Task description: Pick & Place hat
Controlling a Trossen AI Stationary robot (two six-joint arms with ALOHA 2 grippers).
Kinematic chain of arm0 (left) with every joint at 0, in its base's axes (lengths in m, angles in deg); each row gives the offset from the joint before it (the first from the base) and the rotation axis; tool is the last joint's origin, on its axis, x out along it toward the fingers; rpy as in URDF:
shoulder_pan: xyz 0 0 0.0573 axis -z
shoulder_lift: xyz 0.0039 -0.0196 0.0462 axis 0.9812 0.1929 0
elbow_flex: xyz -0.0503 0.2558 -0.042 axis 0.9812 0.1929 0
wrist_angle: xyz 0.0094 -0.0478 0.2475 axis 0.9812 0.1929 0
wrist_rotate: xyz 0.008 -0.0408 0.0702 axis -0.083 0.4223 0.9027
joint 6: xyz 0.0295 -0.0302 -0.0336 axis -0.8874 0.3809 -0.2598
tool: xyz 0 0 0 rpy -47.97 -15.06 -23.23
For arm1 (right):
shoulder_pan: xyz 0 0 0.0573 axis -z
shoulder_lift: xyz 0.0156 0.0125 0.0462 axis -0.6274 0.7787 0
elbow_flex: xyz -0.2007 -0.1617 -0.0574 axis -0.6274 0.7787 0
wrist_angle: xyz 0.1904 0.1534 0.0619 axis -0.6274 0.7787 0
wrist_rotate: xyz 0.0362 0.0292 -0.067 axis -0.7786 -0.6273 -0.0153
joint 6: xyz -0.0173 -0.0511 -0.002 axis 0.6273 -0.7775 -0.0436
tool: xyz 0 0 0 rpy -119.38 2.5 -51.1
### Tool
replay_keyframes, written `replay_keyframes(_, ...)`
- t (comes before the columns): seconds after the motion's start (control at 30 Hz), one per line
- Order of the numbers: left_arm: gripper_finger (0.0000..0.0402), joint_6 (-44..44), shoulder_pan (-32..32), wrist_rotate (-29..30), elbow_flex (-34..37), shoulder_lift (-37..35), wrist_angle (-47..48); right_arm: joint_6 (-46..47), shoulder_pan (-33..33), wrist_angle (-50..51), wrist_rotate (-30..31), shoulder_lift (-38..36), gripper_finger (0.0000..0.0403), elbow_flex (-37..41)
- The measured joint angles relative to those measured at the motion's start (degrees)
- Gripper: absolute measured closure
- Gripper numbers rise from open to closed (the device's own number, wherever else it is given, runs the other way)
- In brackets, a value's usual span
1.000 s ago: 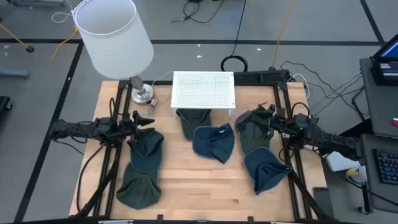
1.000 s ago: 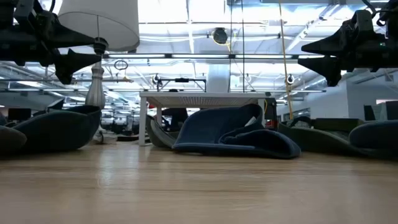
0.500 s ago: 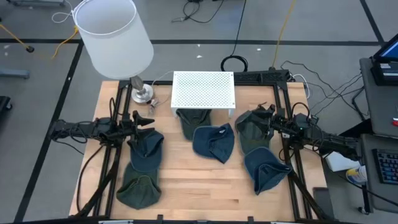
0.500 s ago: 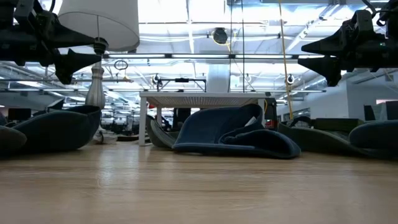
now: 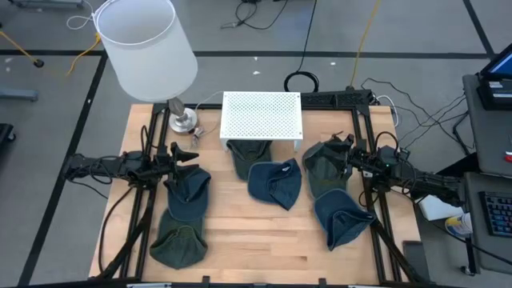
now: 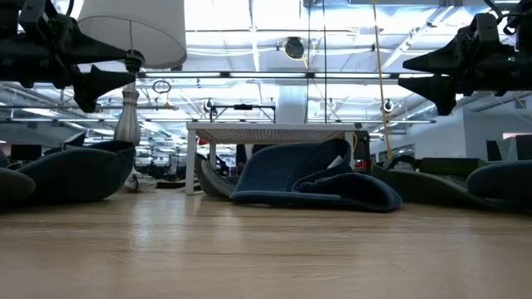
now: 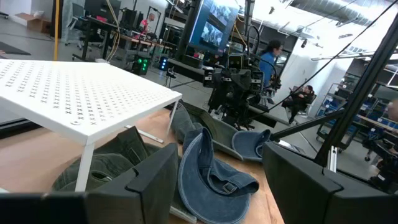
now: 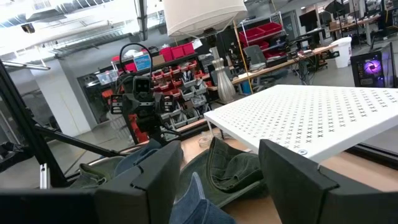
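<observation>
Several hats lie on the wooden table [image 5: 256, 240]. A blue one [image 5: 274, 182] sits at the centre, and a green one [image 5: 248, 154] is half under the white perforated stand [image 5: 262, 116]. A blue hat [image 5: 188, 192] and a green hat [image 5: 178, 240] lie on the left. A dark green hat [image 5: 324, 172] and a blue hat [image 5: 340, 220] lie on the right. My left gripper [image 5: 188, 156] hovers level above the left hats, open. My right gripper [image 5: 340, 152] hovers over the dark green hat, open. Nothing is between either pair of fingers [image 7: 217, 180] [image 8: 221, 180].
A lamp with a white shade [image 5: 144, 44] stands at the table's far left corner on its silver base [image 5: 182, 120]. Black frame rails [image 5: 140, 208] [image 5: 376, 216] run along both sides of the table. Bare wood lies along the near edge between the hats.
</observation>
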Motion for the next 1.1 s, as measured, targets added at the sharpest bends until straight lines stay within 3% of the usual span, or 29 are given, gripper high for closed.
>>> replay_keyframes(1.1,0.0163,0.00,0.00,0.00,0.00,-0.02,-0.01,-0.01,-0.02,0.08,1.45,0.02,0.0193,-0.01)
